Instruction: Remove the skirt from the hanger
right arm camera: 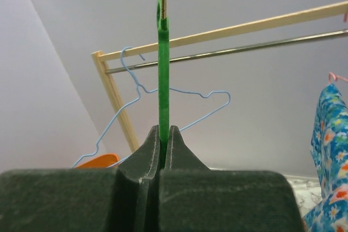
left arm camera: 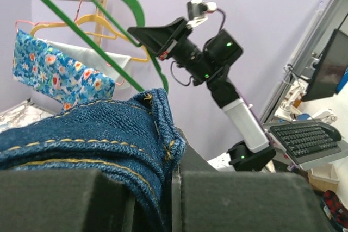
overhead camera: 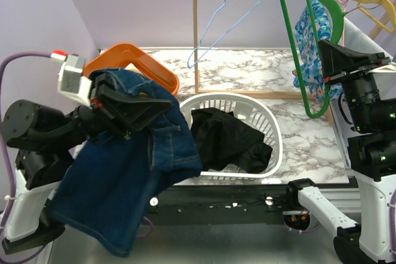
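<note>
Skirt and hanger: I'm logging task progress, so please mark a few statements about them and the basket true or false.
1. The left fingers hold the skirt. True.
2. The right fingers are shut on the green hanger. True.
3. The skirt hangs on the green hanger. False: it is off the hanger and drapes from the left fingers.
4. The basket has nothing in it. False: a black garment lies in it.
</note>
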